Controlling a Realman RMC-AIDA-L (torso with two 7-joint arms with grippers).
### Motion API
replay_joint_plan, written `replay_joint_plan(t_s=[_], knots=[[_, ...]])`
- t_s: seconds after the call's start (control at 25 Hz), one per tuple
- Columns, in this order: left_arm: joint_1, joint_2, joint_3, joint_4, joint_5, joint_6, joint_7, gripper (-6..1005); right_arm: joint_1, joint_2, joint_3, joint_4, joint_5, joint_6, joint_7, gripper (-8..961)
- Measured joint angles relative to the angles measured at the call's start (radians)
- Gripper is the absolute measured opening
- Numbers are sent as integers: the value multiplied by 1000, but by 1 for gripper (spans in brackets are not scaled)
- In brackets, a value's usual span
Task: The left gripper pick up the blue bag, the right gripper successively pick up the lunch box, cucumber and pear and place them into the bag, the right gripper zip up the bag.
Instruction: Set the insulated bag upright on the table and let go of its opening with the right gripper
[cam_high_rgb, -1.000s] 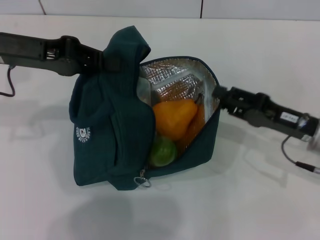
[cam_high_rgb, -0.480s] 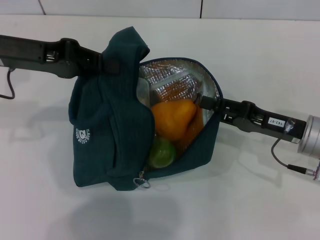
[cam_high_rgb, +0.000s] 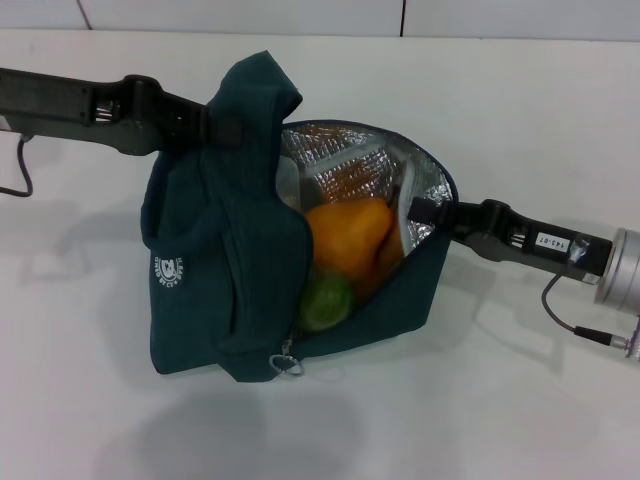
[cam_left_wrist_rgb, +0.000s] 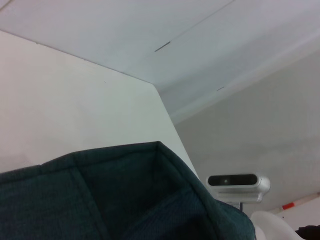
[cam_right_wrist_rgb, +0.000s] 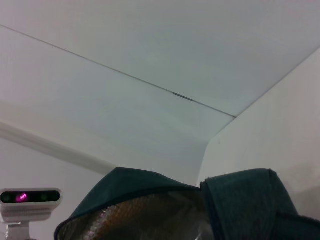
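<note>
The blue bag hangs upright over the white table, mouth open toward me, showing its silver foil lining. My left gripper comes in from the left and is shut on the bag's top handle, lifting it; the tips are buried in fabric. Inside, the orange pear lies on top, and the green end of the cucumber shows below it. I cannot make out the lunch box. My right gripper reaches in from the right and sits at the bag's right rim. The bag's fabric fills the bottom of the wrist views.
The zipper's ring pull dangles at the bag's lower front corner. White table surrounds the bag. A cable trails from the right wrist. The other arm's wrist camera shows in each wrist view.
The right gripper was already at the bag's right rim and only shifted slightly there. The rim now bulges farther right. The left arm stayed still.
</note>
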Motion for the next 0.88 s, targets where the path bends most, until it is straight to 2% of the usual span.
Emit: replay_joint_plan(t_s=[0.16, 0.36, 0.56, 0.8, 0.88], knots=[[0, -2, 0, 0, 0, 1, 0, 43, -8, 0, 7, -28, 1, -5, -26, 103], [3, -8, 0, 0, 0, 8, 0, 43, -26, -6, 22, -82, 4, -55, -76, 17], [-2, -10, 2, -2, -5, 38, -11, 44, -51, -25, 126, -102, 9, -168, -119, 17], [-44, -13, 3, -72, -22, 71, -18, 44, -85, -73, 202, -154, 13, -288, -114, 17], [-57, -20, 10, -92, -22, 71, -9, 43, -93, -83, 222, -169, 13, -310, -105, 17]])
